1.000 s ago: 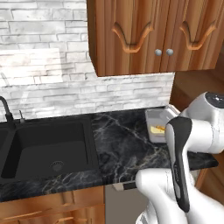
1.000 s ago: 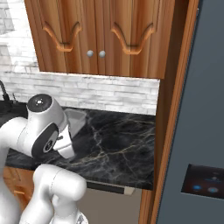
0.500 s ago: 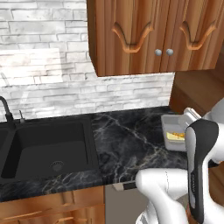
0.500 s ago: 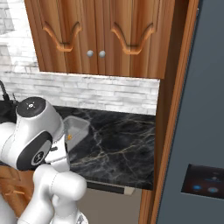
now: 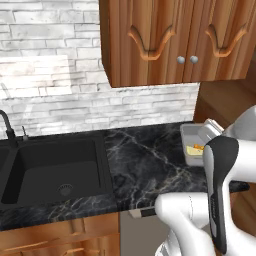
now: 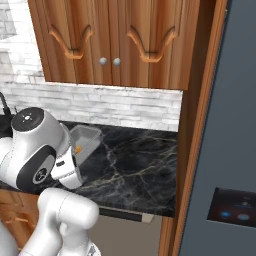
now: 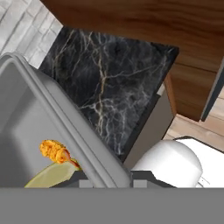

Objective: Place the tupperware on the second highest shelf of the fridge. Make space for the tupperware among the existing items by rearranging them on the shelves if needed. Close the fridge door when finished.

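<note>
From the left base camera, your tupperware (image 5: 194, 145) hung at the counter's (image 5: 145, 165) right end. From the right, it rode tilted beside the arm; keep it level. At the hand, the gripper (image 7: 107, 181) was clenched on its rim.

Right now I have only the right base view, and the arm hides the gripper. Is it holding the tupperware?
Observer: Yes. In the hand view the gripper is shut on the tupperware, at its rim.
Operator: Anything inside it?
Observer: An orange bit of food and a yellow piece.
Operator: What lies left of the counter?
Observer: A black sink, seen in the left base view.
</note>
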{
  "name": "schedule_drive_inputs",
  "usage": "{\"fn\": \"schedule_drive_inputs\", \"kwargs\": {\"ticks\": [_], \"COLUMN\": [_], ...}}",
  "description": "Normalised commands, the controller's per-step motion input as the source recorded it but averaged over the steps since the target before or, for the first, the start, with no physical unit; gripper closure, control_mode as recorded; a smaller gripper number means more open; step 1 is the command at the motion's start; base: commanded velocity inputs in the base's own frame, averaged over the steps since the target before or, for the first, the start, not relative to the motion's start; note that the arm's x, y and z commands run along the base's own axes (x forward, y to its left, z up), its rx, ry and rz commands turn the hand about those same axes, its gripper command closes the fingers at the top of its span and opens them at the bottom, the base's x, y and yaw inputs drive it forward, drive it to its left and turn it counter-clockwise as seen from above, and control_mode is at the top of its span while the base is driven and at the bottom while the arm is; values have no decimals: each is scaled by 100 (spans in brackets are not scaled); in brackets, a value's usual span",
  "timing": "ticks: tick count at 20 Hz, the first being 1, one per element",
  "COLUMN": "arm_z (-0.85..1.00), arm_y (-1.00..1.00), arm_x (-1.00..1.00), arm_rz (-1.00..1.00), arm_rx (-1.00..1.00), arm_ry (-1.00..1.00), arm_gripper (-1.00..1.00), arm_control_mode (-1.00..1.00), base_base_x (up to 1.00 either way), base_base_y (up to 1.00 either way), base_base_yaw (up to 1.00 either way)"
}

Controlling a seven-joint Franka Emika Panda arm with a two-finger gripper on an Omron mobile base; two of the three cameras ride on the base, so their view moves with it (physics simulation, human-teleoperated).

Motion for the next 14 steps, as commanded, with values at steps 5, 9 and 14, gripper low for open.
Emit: {"fn": "schedule_drive_inputs", "kwargs": {"ticks": [5,9,14], "arm_z": [0,0,0], "arm_y": [0,0,0], "arm_x": [-11,0,0], "arm_rz": [0,0,0], "arm_rx": [0,0,0], "arm_ry": [0,0,0], "arm_gripper": [100,100,100], "arm_control_mode": [100,100,100], "base_base_x": [-37,-100,-42], "base_base_y": [-6,-58,-95], "base_base_yaw": [-2,-11,-18]}}
